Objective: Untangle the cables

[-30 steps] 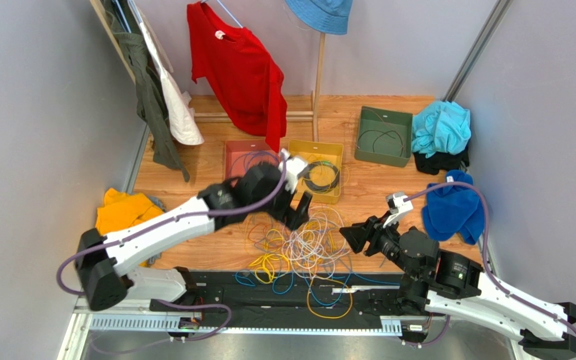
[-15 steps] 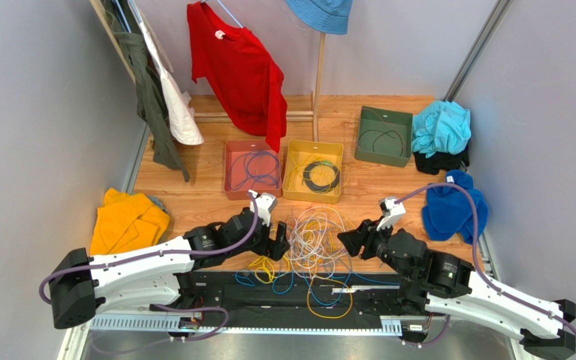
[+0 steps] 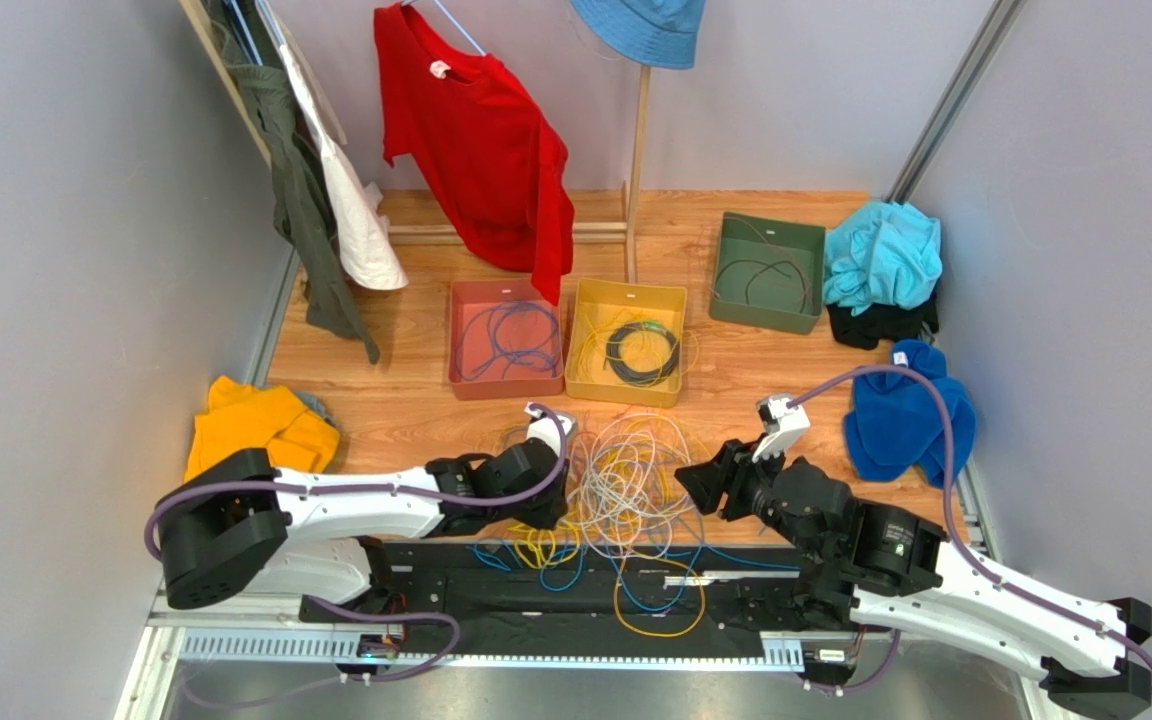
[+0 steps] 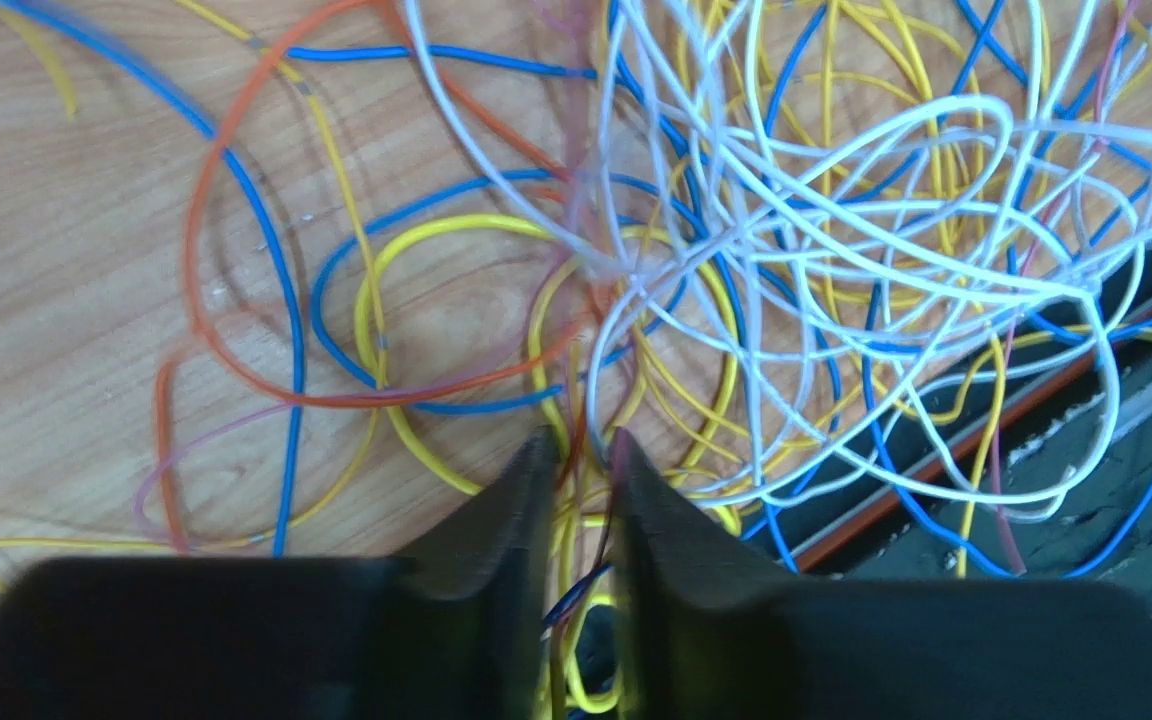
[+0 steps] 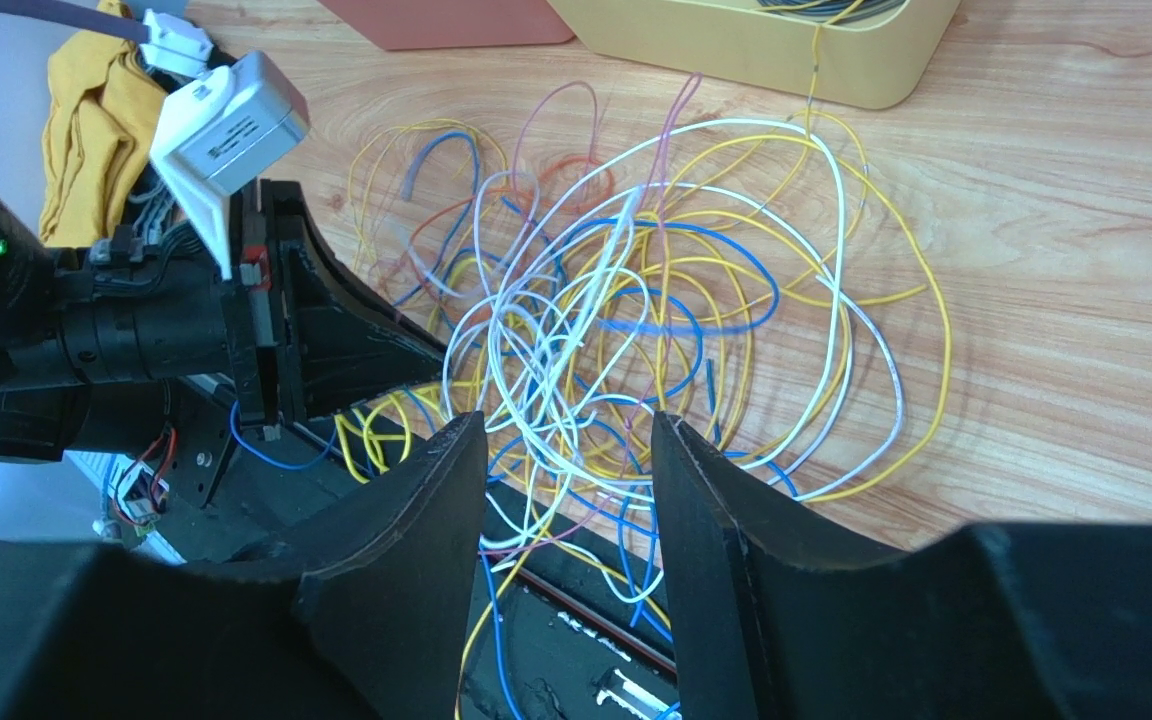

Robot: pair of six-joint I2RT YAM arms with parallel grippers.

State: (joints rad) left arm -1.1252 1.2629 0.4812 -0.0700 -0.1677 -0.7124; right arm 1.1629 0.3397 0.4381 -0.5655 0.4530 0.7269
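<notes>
**Left arm down on the tangle, pincer closing**

Left arm point(image 3: 372, 492) has swung back from over the red tray point(image 3: 507, 389) and yellow tray point(image 3: 624, 393) and now lies low along the desk's near edge. Left pincer point(image 4: 579, 450) went from wide open to a narrow gap, with yellow strands of the cables point(image 4: 838, 225) between its jaws. The red tray's blue coil point(image 3: 512, 338) is uncovered again. Right pincer point(image 5: 560, 428) dipped slightly.

The cables point(image 3: 620, 488) are seen as one loose tangle of thin wires in white-grey, yellow, blue and orange (a few pale purple strands are mixed in too). They are laid flat on the wooden table point(image 3: 387, 420), near its front edge, in wide overlapping loops. The white ones are heaped in the middle, and some yellow and blue loops are spread onto the black base plate point(image 3: 447, 578).
</notes>
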